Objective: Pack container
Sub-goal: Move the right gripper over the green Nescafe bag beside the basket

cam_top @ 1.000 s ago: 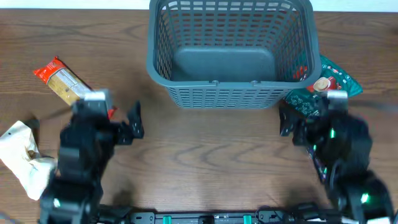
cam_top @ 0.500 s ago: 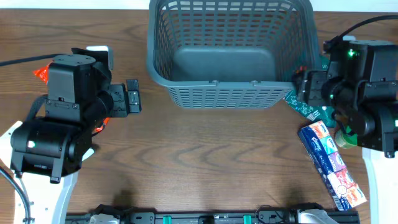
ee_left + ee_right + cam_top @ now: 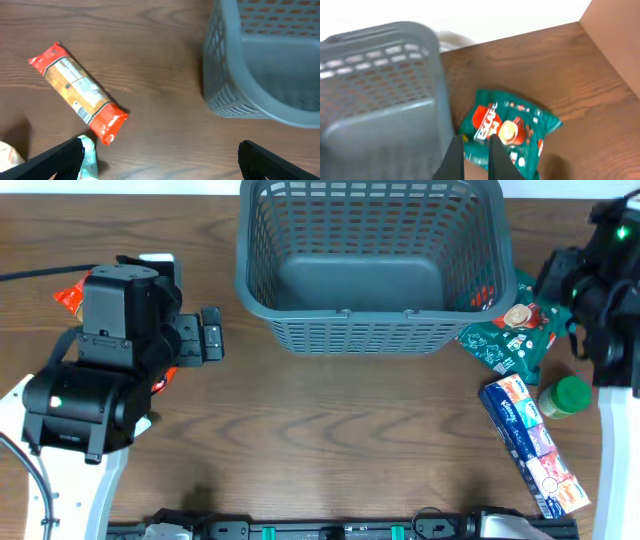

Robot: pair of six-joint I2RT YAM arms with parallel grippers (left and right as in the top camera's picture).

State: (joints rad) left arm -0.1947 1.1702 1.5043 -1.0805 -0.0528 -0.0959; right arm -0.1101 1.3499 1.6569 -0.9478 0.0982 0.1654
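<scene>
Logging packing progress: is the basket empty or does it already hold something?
Empty: the basket shows only its bare grey base in the overhead view.

I see a dark grey slotted container [image 3: 370, 265], a green-and-red pouch [image 3: 515, 330] at its four o'clock, and a red-ended tan packet [image 3: 77, 92] on the brown wood-grain counter [image 3: 330, 430].

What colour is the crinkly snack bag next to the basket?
The snack bag is green with red and white print, clearest in the right wrist view.
</scene>
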